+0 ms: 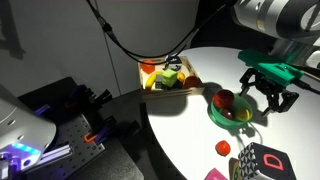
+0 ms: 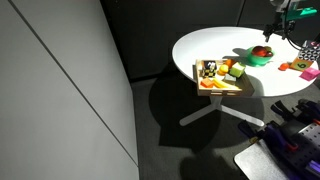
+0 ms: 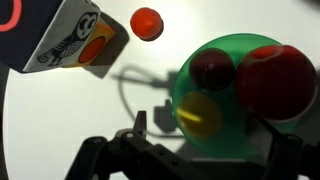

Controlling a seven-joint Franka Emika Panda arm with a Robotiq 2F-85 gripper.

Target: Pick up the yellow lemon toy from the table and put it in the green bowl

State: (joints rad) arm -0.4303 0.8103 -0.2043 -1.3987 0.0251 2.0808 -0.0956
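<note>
The yellow lemon toy (image 3: 200, 115) lies inside the green bowl (image 3: 232, 140), next to a dark red fruit (image 3: 212, 68) and a large red fruit (image 3: 275, 80). In an exterior view the lemon (image 1: 243, 114) shows at the bowl's (image 1: 216, 112) near side. The bowl (image 2: 256, 60) stands on the round white table (image 2: 230, 40). My gripper (image 1: 268, 99) hovers just above and beside the bowl. Its fingers are spread and hold nothing. In the wrist view the right finger overlaps the bowl.
A small red toy (image 1: 223, 147) and a black box with red and white markings (image 1: 260, 160) lie near the bowl. Both also show in the wrist view, the toy (image 3: 147, 22) and the box (image 3: 70, 35). A wooden tray of toys (image 1: 170, 77) sits at the table's edge. A black cable hangs above it.
</note>
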